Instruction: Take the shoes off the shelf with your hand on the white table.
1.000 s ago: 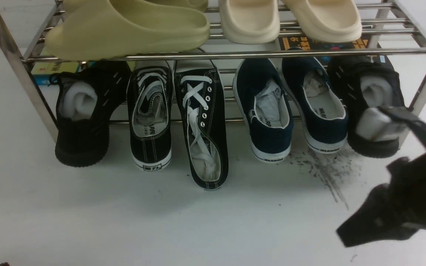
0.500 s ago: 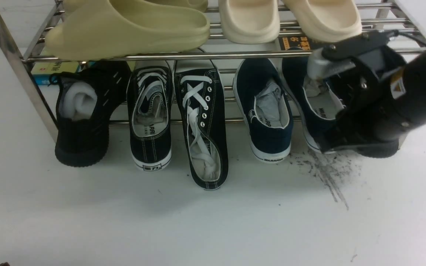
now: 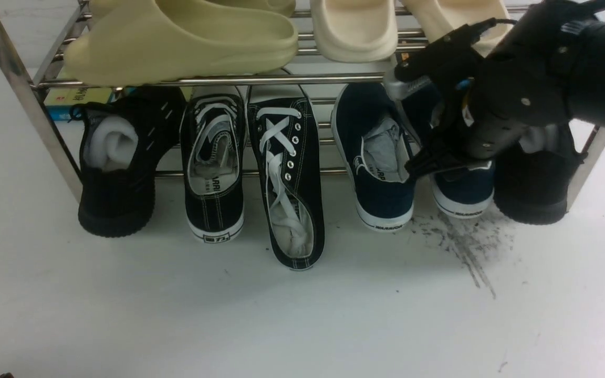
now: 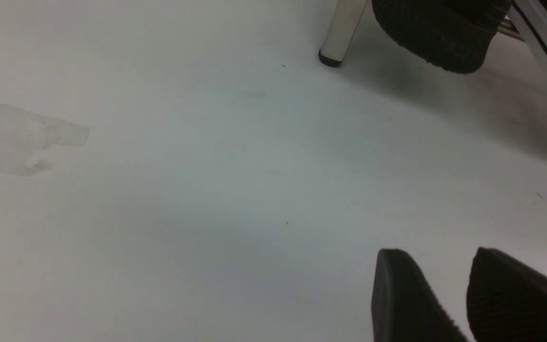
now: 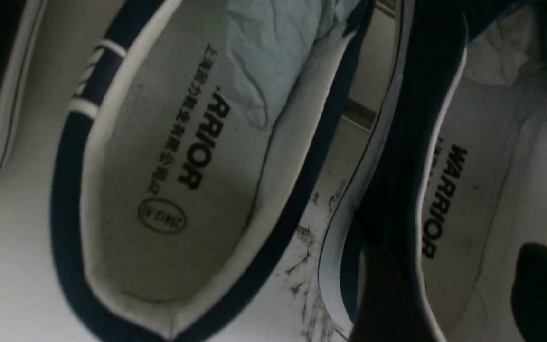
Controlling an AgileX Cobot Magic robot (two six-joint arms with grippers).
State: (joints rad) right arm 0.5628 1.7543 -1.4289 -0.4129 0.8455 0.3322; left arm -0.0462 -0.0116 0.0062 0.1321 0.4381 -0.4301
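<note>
The shoes, a navy slip-on pair, stand heel-out under the chrome shelf (image 3: 202, 81) on the white table (image 3: 281, 315). The left shoe (image 3: 381, 157) shows whole. The right shoe (image 3: 462, 194) is largely covered by my right gripper (image 3: 410, 128), which hangs over it with jaws open. In the right wrist view both shoes (image 5: 183, 166) (image 5: 468, 190) show their pale insoles. There the right gripper (image 5: 463, 294) has one finger over the right shoe's near wall and the other over its insole, gripping nothing. My left gripper (image 4: 444, 294) is open over bare table.
Yellow-green slides (image 3: 176, 42) and cream slides (image 3: 355, 31) fill the upper tier. Black lace-up sneakers (image 3: 213, 168) (image 3: 287, 178) and black knit sneakers (image 3: 118, 173) (image 3: 533, 184) flank the navy pair. Dark scuff marks (image 3: 465, 247) lie in front. A shelf leg (image 4: 340, 33) shows near the left gripper.
My right gripper has swung from the table's lower right up and left to above the right navy shoe. Its jaws have gone from shut to open.
</note>
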